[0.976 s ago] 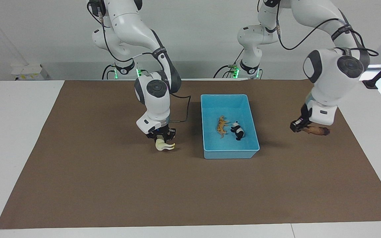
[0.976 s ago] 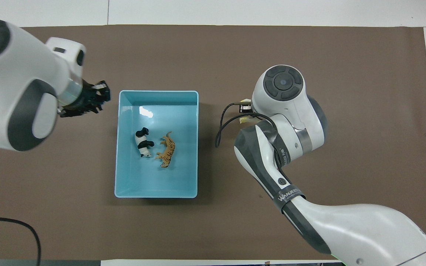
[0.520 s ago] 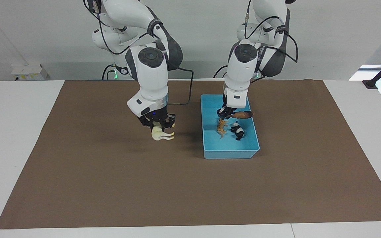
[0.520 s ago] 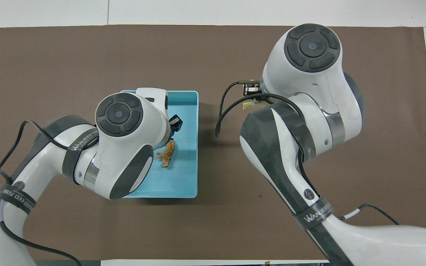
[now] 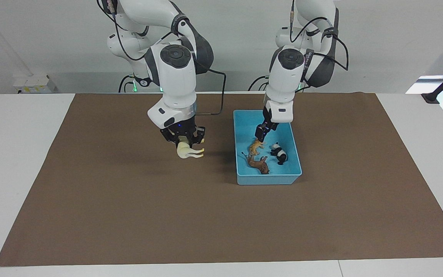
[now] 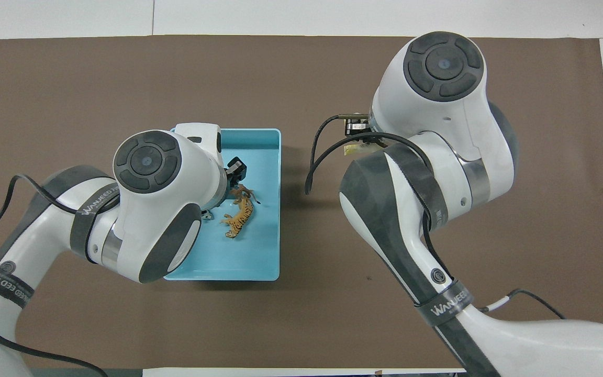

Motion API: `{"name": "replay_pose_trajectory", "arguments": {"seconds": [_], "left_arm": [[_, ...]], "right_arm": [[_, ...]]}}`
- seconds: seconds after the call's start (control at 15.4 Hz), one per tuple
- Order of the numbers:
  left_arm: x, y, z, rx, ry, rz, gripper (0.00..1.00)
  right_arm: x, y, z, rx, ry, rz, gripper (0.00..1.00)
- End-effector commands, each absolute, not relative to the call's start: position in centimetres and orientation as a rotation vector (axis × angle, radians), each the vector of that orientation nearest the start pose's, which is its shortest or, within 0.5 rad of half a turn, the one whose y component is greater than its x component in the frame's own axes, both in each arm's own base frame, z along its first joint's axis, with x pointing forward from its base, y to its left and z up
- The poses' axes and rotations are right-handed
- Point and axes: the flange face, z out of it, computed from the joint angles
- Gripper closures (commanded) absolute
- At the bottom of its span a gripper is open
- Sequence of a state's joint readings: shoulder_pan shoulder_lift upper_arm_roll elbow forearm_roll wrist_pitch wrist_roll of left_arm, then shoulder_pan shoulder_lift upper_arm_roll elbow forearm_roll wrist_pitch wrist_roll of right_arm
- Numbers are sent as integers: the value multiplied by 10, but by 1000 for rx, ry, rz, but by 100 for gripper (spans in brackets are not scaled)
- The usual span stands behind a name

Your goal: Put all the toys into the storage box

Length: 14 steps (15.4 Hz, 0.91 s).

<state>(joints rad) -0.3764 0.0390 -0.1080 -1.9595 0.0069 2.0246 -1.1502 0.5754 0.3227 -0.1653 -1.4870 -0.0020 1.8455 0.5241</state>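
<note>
The light blue storage box [image 5: 269,179] stands on the brown mat. In it lie the orange tiger [image 5: 256,146], the black-and-white panda [image 5: 280,153] and the brown lion [image 5: 258,164], which is on its side, farthest from the robots. My left gripper [image 5: 260,135] is open and empty, low over the box just above the tiger. My right gripper [image 5: 183,140] is shut on the cream-white horse [image 5: 189,152] and holds it above the mat beside the box. In the overhead view the box [image 6: 270,157], tiger [image 6: 238,221] and part of the lion [image 6: 245,195] show; the panda is hidden under the left arm.
The brown mat [image 5: 129,211] covers most of the white table [image 5: 14,154]. A black cable [image 5: 215,111] hangs from the right arm between the horse and the box. A black stand [image 5: 437,92] sits at the left arm's end of the table.
The left gripper carried the lion from beside the box to over it and let go; the lion now lies in the box. The right gripper rose with the horse.
</note>
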Motion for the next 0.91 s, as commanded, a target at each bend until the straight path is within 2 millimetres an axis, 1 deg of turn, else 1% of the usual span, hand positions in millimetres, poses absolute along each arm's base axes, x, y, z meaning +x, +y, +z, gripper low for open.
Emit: {"name": "replay_pose_trajectory", "arguments": {"seconds": [0.0,0.07,0.13,0.2,0.26,0.33,0.39,0.46,0.52,0.59,0.65,0.72,0.78,0.85], "left_arm": [[514,-185,509,-3029,-808,-48,0],[519,-154,524,-3041,-715,-29,0],[521,-128,541,-3054,-612,-8,0],[522,-103,556,-3076,-437,25,0],[523,-80,569,-3087,-288,66,0],[524,-55,580,-3093,-133,132,0],[523,-39,583,-3098,-20,162,0],[523,-26,583,-3100,57,182,0],[523,-21,583,-3099,88,190,0],[524,-21,586,-3090,100,199,0],[532,-22,591,-3088,108,201,0],[541,-26,596,-3090,126,208,0],[541,-32,600,-3089,143,205,0],[537,-31,596,-3088,143,222,0]], "right_arm": [[586,324,513,-3059,248,-90,100],[579,344,517,-3038,275,-98,100],[574,361,525,-3023,260,-116,100],[566,390,527,-3015,242,-130,100],[560,411,527,-3006,238,-140,100],[557,432,520,-3004,248,-141,100],[550,462,503,-3012,250,-135,100],[546,495,483,-3008,281,-149,100],[544,521,462,-2984,307,-181,100],[541,537,443,-2979,299,-191,100],[538,545,431,-2986,283,-193,100],[538,547,423,-2988,279,-192,100],[538,550,411,-2997,276,-186,100],[540,553,405,-2985,271,-209,100]]}}
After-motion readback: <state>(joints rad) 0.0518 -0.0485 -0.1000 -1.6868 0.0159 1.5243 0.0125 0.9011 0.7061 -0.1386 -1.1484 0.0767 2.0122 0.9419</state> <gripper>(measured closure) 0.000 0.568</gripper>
